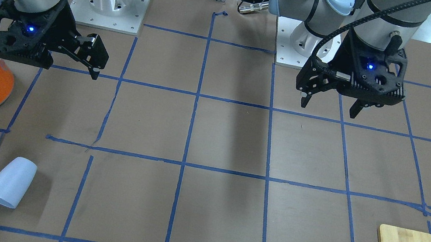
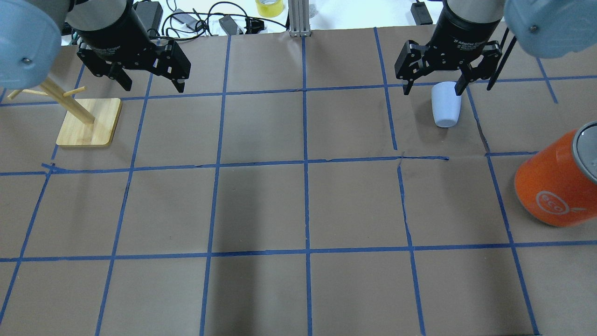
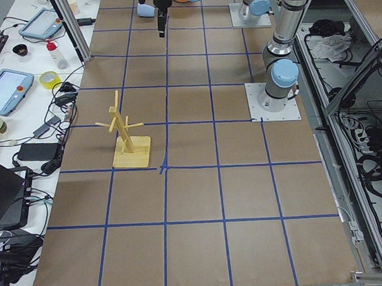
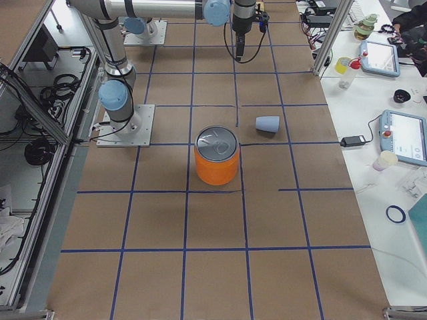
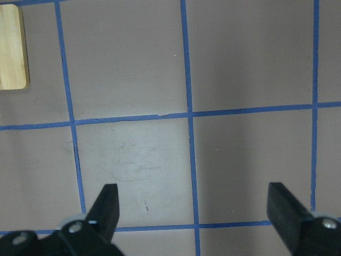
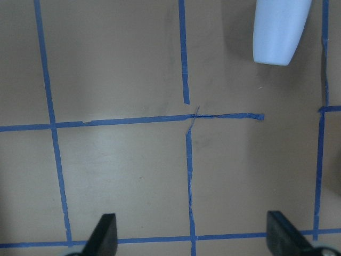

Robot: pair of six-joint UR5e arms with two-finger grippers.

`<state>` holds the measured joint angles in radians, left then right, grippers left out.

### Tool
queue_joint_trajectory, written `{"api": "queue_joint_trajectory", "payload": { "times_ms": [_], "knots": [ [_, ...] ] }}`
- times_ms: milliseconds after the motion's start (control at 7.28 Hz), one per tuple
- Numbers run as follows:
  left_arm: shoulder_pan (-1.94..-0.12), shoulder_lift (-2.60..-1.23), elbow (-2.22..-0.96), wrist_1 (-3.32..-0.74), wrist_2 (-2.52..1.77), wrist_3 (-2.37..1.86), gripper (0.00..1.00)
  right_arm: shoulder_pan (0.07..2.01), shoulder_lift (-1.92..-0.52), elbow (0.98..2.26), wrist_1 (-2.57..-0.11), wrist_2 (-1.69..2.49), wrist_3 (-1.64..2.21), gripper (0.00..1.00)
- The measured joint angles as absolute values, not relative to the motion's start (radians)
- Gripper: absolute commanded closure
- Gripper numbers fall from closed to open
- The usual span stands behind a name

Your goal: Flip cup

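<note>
Brown paper covers the tabletop (image 2: 261,210), and blue tape (image 2: 306,205) divides it into a grid of squares; beyond its far edge lie black cables (image 2: 184,18) and a roll of yellow tape (image 2: 268,6). On the robot's right half of the grid the cup (image 2: 446,109) lies on its side on the paper, pale blue-white, its wider end pointing away from the robot's bases and its narrow end toward them. It lies apart from both end effectors. The right end effector (image 6: 193,234) hangs in the air above that side of the tabletop, its two fingers spread wide and gripping nothing. Its own camera shows the cup ahead of the fingers and off to one side, resting beside a blue line, well clear of both fingertips. An orange canister (image 2: 552,186) with a metal lid stands upright on the same side, nearer the robot, near the cup but not touching it. On the robot's left side the left end effector (image 2: 154,86) is likewise wide open and holds nothing, poised above the paper. Close by it a wooden stand (image 2: 88,123) with a square base and slanting pegs sits flat on the tabletop, far across the grid from the cup.
</note>
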<state>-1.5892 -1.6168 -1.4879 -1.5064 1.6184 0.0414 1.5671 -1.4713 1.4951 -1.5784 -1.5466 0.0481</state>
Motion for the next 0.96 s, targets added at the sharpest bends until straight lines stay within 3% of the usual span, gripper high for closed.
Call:
{"api": "queue_joint_trajectory", "payload": {
  "times_ms": [962],
  "knots": [
    [-1.589,-1.617,-1.488,-1.506,1.618,0.042,0.00,1.551,-1.469,1.508,-1.594,-1.549,0.045,0.00]
  ]
}}
